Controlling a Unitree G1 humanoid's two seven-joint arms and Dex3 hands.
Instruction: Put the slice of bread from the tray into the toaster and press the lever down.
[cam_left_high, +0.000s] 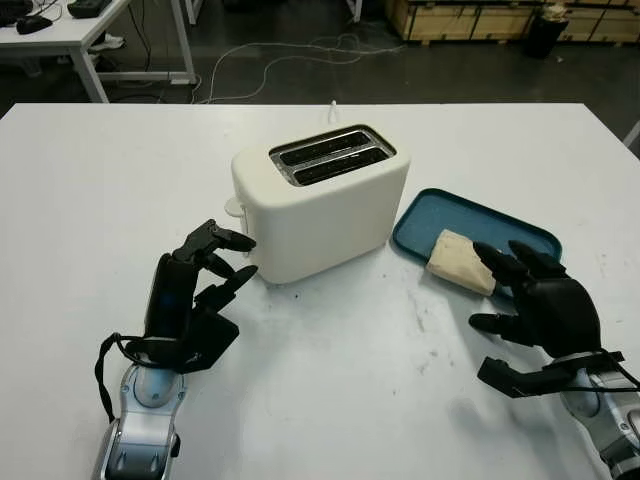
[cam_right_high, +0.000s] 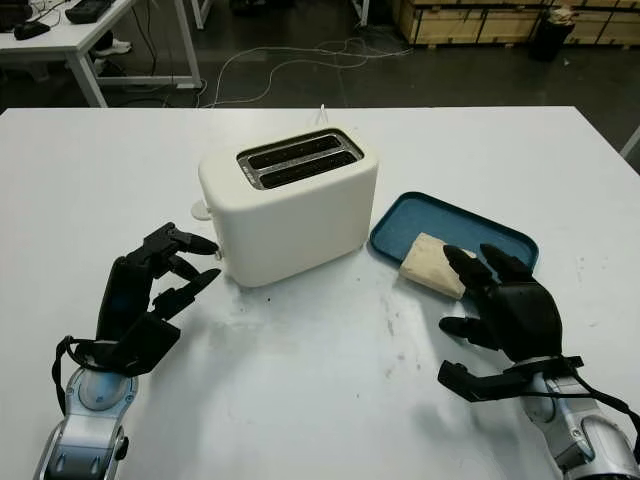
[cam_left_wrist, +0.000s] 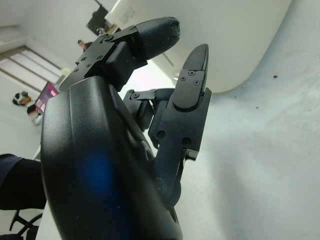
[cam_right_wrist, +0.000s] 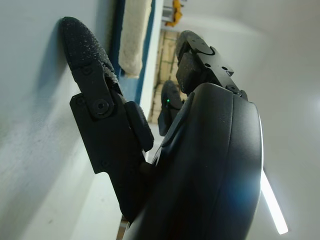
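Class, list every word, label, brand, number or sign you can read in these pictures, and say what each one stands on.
None can be read.
The toaster, blue tray, bread slice, table, left hand and right hand show no print.
Background crates: too small to tell.

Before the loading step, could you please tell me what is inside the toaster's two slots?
Both slots of the cream plastic toaster show only dark metal guides near the top; no bread. Their bottoms are hidden.
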